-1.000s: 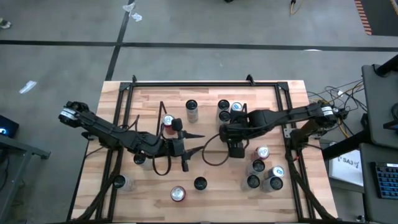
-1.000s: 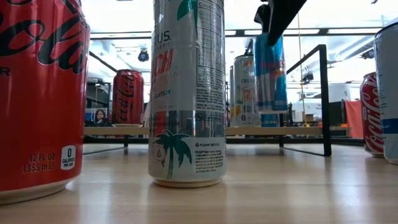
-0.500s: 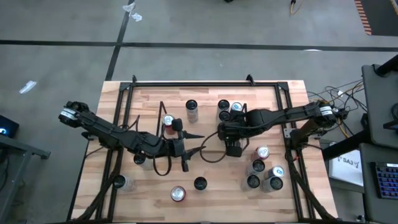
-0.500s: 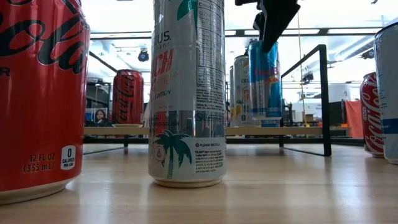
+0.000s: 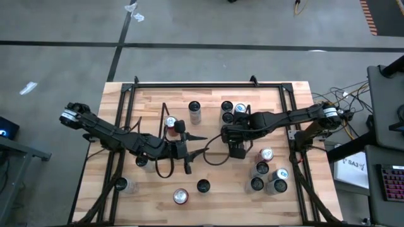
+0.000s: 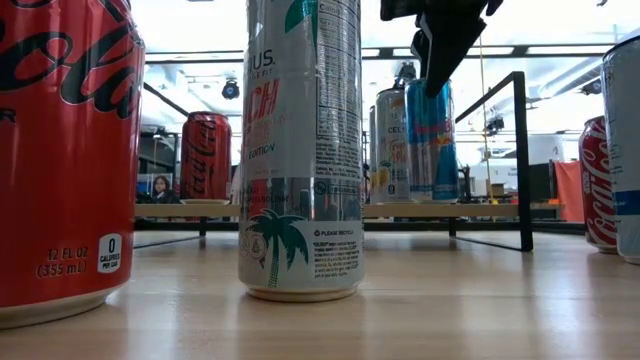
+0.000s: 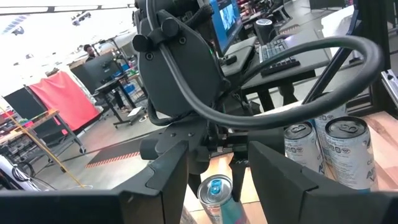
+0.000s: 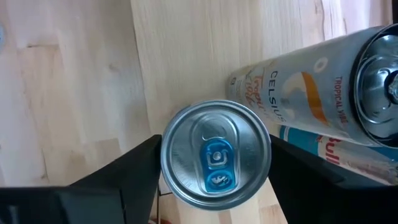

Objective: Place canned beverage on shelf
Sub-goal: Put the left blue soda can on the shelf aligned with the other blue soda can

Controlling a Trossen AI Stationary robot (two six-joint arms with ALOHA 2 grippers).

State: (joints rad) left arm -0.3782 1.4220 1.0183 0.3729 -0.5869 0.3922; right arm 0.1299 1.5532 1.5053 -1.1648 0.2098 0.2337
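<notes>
Just past centre, toward two o'clock on the surface (image 5: 208, 101), our right gripper (image 8: 214, 163) stood over the blue can (image 6: 432, 140), jaws apart on either side; the can stood upright on the shelf (image 6: 440, 210) beside a Celsius can (image 6: 392, 145). We judged the release under way; next comes a straight lift clear. Near the centre our left gripper (image 7: 214, 162) waited, jaws apart, empty. Whether the pads touched the can, we couldn't tell.

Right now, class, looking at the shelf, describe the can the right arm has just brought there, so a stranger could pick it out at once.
Start at the shelf, the low wire-framed rack with a wood base across the middle of the table. Near its right end, under the right gripper, stands a blue and silver Red Bull can between the spread fingers. Its blue pull tab sets it apart from the pale Celsius cans beside it.
</notes>
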